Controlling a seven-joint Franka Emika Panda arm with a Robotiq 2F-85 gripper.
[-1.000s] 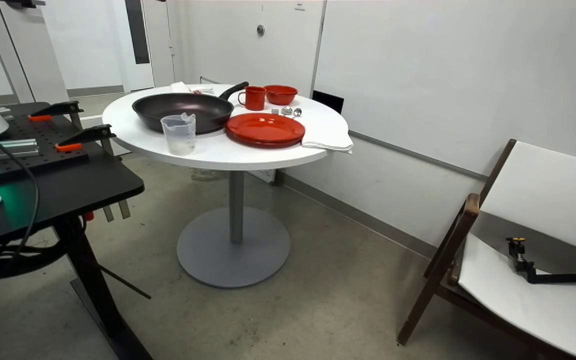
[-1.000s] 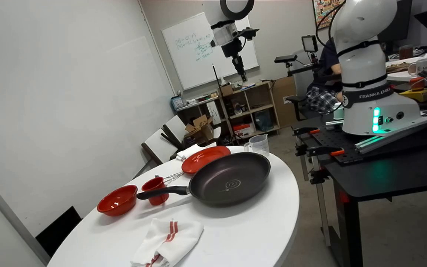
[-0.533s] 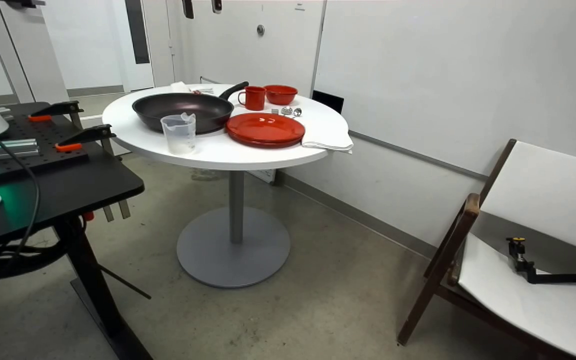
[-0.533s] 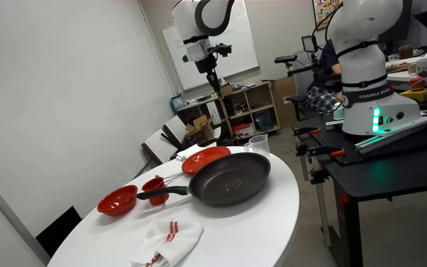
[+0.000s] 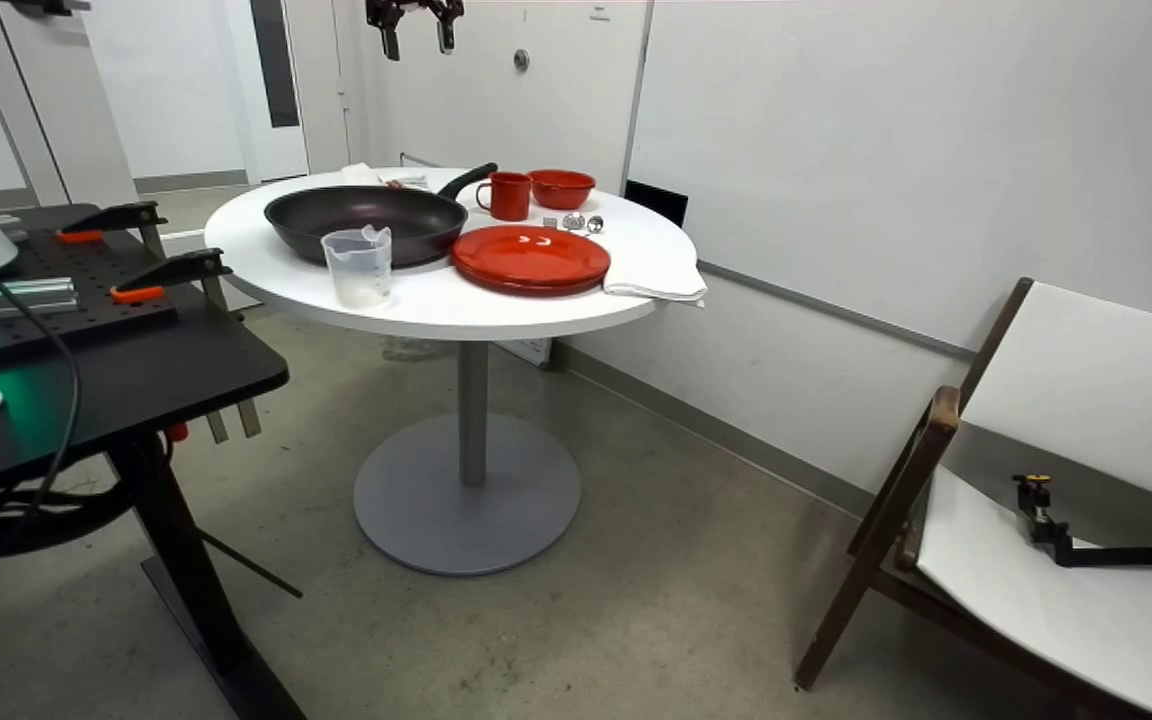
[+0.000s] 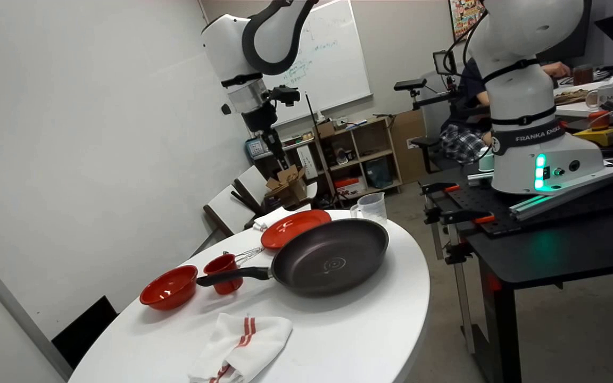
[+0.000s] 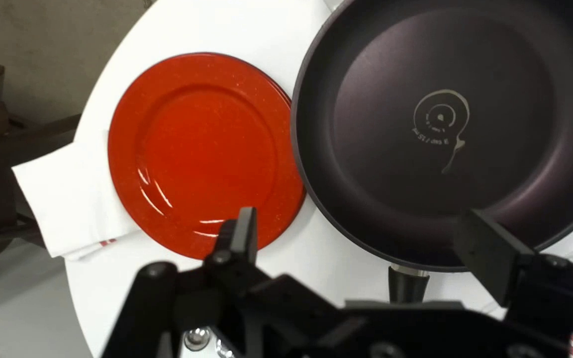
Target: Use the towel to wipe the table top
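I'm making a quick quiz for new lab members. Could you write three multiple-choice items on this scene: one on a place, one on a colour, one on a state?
1. Where does the measuring cup stand?
A) on the black desk
B) inside the red bowl
C) on the round table top

2. What colour are the stripes on the loosely folded towel?
A) red
B) blue
C) green

3. How does the gripper stand?
A) shut on the measuring cup
B) open, holding nothing
C) shut, holding nothing

Right letters:
1 C: in an exterior view its base rests on the white surface.
2 A: red bands cross its white cloth.
3 B: its jaws are apart with nothing gripped between them.
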